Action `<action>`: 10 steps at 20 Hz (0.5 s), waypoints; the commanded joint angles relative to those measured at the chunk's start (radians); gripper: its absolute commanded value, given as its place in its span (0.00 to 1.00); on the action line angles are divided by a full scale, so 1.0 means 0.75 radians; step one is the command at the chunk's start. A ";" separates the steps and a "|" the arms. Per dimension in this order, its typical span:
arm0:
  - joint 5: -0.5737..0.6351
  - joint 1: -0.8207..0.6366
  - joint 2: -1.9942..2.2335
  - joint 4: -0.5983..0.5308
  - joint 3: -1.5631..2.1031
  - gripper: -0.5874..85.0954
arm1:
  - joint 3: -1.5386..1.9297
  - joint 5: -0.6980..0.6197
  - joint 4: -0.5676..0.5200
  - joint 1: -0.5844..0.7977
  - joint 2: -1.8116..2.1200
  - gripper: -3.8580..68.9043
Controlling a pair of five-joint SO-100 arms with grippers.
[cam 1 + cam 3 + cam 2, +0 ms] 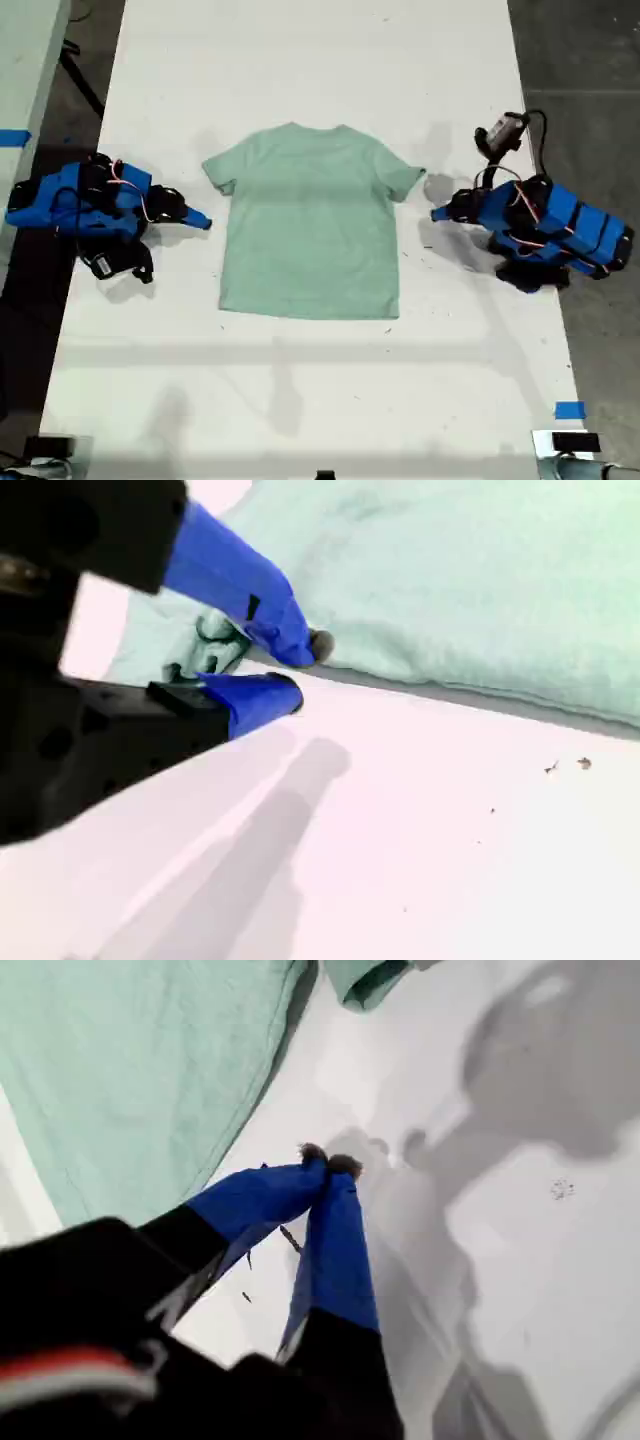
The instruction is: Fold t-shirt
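Observation:
The pale mint-green t-shirt (310,230) lies flat and spread out at the middle of the white table (300,400), neck toward the far end. My first gripper (435,214) sits on the exterior view's right, its tips just off the shirt's sleeve. It is shut (328,1163) with nothing in it, and the t-shirt (130,1070) lies beside it. My second gripper (205,223) rests on the exterior view's left, a little short of the shirt's side edge. Its jaws stand a narrow gap apart (305,670), holding nothing, with the t-shirt (480,580) just beyond them.
Dark floor runs along both long sides of the table. A small black device on a cable (505,130) sits behind the first arm. Blue tape marks (570,410) the table's near corner on the exterior view's right, and another piece (12,137) lies off the table's left.

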 commanded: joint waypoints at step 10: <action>-0.166 -0.092 0.012 0.012 -0.012 0.01 | -0.010 0.614 0.008 -0.211 0.014 0.04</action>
